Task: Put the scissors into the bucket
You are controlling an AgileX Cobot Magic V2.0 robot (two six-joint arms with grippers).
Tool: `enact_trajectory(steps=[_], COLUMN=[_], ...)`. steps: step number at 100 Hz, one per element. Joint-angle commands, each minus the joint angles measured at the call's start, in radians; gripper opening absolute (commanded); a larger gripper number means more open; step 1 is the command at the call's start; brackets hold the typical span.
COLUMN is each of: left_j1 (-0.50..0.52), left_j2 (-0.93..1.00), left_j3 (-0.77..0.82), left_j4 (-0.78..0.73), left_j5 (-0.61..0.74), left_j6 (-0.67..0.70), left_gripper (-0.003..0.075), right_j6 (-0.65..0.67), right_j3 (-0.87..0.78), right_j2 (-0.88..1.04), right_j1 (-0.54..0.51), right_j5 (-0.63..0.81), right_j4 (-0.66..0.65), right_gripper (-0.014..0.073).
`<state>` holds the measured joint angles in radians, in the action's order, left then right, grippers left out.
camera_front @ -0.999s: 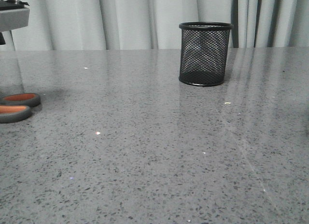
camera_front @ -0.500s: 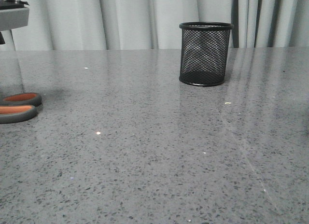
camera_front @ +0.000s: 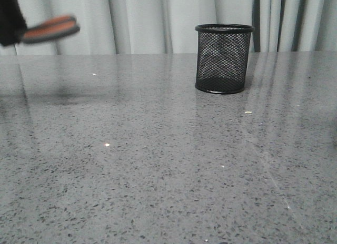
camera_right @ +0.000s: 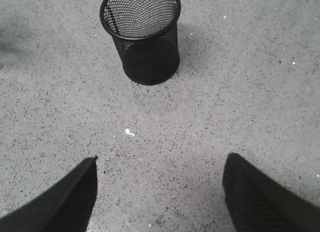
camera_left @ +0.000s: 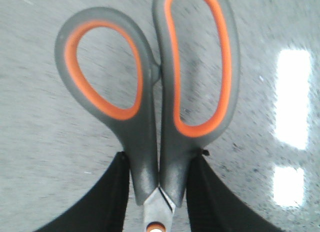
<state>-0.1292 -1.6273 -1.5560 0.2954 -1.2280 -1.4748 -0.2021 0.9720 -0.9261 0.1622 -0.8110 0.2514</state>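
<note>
The scissors have dark grey handle loops lined in orange. My left gripper is shut on their neck, just above the pivot; the blades are hidden. In the front view the scissors hang blurred high at the far left, well above the table, held by the left gripper. The bucket, a black wire-mesh cup, stands upright at the back right of the table. It also shows in the right wrist view, and it holds nothing. My right gripper is open and empty above bare table, short of the bucket.
The grey speckled table reaches back to pale curtains. A small white speck lies on the table between the right gripper and the bucket.
The scissors lay on the table at the far left edge. Now they are lifted high off the table in the left gripper.
</note>
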Motion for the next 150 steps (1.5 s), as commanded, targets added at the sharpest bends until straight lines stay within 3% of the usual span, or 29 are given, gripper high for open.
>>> enact_trajectory(steps=[1, 22, 55, 97, 114, 150], left_j1=[-0.022, -0.130, -0.332, -0.463, -0.472, -0.472], left_j2=[0.062, 0.091, 0.092, 0.092, 0.092, 0.092], left_j3=[-0.082, -0.181, -0.276, -0.319, -0.320, -0.320], left_j4=[0.053, 0.053, 0.050, 0.050, 0.049, 0.049], left_j5=[-0.047, -0.047, -0.043, -0.014, -0.013, 0.001], left_j6=[0.042, 0.052, 0.104, 0.130, 0.130, 0.131], left_gripper=[-0.0008, -0.0008, -0.0008, -0.0008, -0.0008, -0.0008], right_j6=[-0.014, -0.080, -0.412, -0.637, -0.691, -0.693], right_j3=[0.037, 0.037, 0.037, 0.037, 0.039, 0.173], right_j2=[0.004, 0.004, -0.007, -0.114, -0.163, -0.293], right_j1=[0.001, 0.001, 0.001, 0.001, 0.001, 0.003], right_j5=[0.079, 0.127, 0.160, 0.080, 0.053, -0.056], right_j4=[0.014, 0.152, 0.708, 1.060, 1.141, 1.146], right_gripper=[0.0477, 0.0477, 0.0477, 0.0477, 0.0477, 0.0477])
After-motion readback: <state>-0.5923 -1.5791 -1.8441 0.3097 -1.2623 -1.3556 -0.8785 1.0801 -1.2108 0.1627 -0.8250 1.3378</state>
